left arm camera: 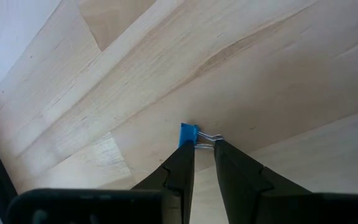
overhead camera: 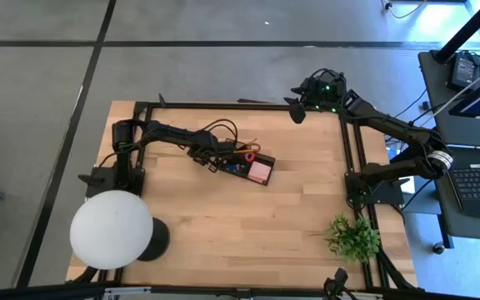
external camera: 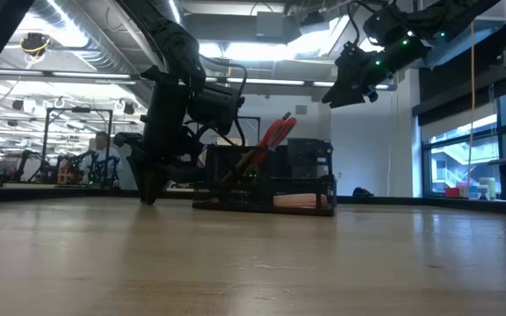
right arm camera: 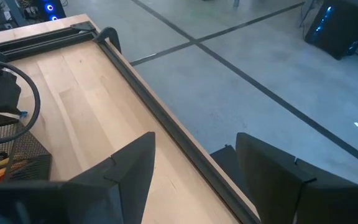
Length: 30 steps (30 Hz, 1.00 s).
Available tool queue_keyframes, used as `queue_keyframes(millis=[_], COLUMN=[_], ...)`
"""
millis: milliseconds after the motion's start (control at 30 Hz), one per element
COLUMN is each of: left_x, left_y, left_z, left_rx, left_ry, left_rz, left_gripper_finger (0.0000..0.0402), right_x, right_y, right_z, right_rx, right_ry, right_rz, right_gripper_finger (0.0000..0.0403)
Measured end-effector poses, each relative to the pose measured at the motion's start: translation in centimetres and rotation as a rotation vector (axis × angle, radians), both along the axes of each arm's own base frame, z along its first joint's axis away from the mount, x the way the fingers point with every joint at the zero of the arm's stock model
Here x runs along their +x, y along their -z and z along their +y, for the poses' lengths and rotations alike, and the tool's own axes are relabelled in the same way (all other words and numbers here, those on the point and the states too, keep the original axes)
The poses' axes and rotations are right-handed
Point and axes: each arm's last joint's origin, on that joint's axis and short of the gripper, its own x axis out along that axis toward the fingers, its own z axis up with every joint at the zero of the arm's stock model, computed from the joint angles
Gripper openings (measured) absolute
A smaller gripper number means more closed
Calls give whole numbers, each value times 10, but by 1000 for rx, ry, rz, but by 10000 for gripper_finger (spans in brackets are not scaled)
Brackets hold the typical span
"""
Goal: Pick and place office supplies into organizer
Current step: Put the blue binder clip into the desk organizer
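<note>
The black mesh organizer stands mid-table with red-handled scissors upright in it and a pink note block at its right end. In the low view the organizer shows the scissors sticking up. My left gripper is down at the tabletop just left of the organizer, shut on a tiny blue clip. My right gripper hangs open and high over the table's far right edge, holding nothing. My left gripper pinches the blue clip lengthwise, between the very ends of its two fingers. The blue body sticks out past the fingertips. The fingers slant steeply down from above. Whether the clip rests on the wood or hangs just above it, I cannot tell.
A large white round lamp stands at the near left corner and a green plant at the near right. A black frame rail runs along the table's edge. Bare wood lies between organizer and plant.
</note>
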Motion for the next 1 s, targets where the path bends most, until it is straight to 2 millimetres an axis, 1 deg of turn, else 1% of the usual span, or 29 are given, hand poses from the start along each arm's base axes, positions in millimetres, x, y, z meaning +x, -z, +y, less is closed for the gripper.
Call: queue_keyframes(millis=[833,1000], left_x=[0,-1], left_y=[0,-3], left_z=[0,-1], left_rx=[-13,-22], left_ry=[9,-1], left_rz=[6,-4], left_gripper_finger=[63,79], right_x=[0,0], right_y=[0,0], right_z=[0,0], right_rx=[8,22], right_ry=[5,12], right_rz=[-6,-15], right_gripper_finger=[228,228])
